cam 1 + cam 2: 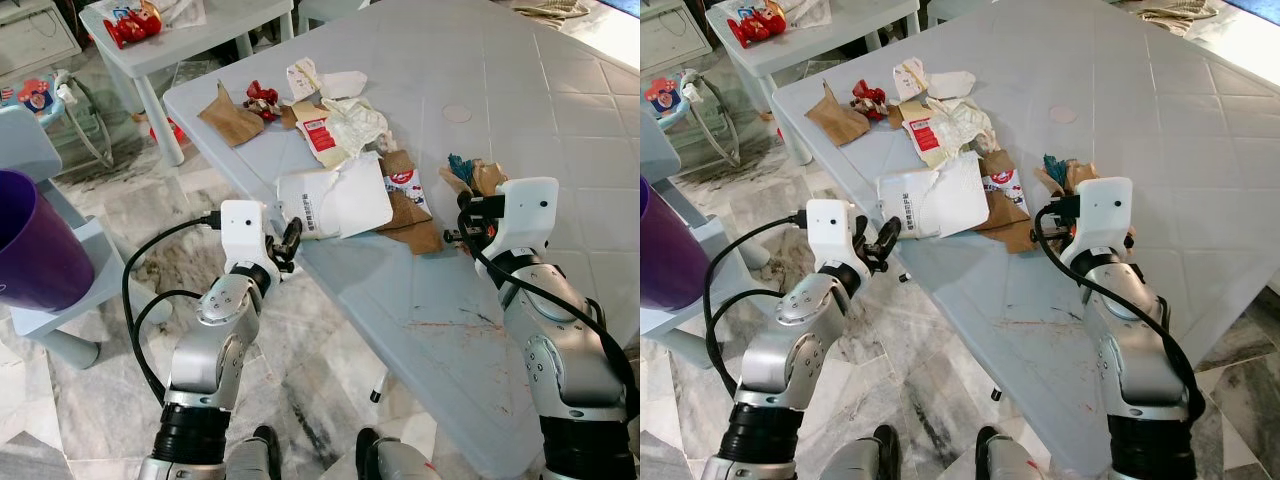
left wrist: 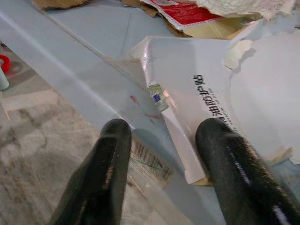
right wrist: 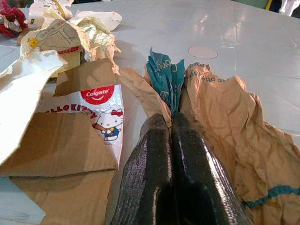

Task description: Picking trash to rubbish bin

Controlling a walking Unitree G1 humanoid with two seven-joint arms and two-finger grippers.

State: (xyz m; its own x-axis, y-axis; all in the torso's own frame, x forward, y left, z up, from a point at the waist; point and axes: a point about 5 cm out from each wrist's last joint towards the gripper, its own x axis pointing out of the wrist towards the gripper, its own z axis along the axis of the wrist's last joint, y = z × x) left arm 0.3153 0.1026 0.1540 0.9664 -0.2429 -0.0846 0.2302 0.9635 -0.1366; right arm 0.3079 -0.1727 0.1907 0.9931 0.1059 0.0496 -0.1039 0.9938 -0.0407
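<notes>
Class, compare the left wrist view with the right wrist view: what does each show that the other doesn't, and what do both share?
Left wrist: the open left gripper at the table edge, astride a corner of the torn white box, with floor below.
Right wrist: the shut right gripper pinching teal paper in a brown paper bag, beside a toothpaste carton.
Both: the table and the red-printed carton.

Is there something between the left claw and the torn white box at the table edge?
Nothing visible blocks it. The left claw is open, just off the table edge, and its fingers point straight at the near corner of the torn white box. Only bare table edge lies between them.
</notes>
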